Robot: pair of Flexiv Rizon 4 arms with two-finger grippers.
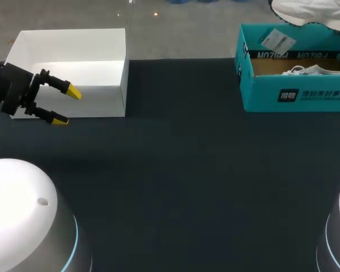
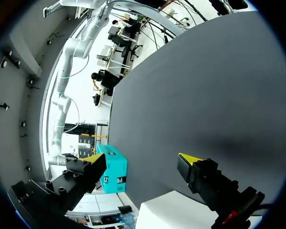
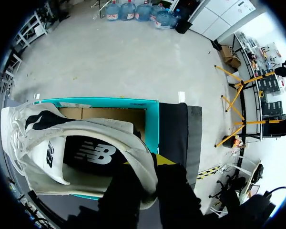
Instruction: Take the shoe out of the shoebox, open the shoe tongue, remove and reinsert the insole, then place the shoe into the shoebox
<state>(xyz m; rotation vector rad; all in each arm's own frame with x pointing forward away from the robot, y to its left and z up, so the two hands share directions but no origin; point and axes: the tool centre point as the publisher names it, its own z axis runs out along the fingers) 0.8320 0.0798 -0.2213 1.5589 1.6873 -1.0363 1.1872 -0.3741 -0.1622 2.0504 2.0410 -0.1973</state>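
Left end effector (image 1: 67, 106): fingers spread wide, holding nothing, over the near wall of the white box (image 1: 68, 45) at far left.
Right end effector (image 3: 150, 167): fingers clamped on the heel collar of the white shoe (image 3: 81, 148).
Shoe: held above the shoebox (image 1: 294, 93).
Shoebox: teal, open, far right on the bench (image 1: 181, 170); something white with laces lies inside.

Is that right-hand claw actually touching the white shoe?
Touching. The right wrist view shows the right gripper pinching the shoe at its heel rim, one finger on each side.
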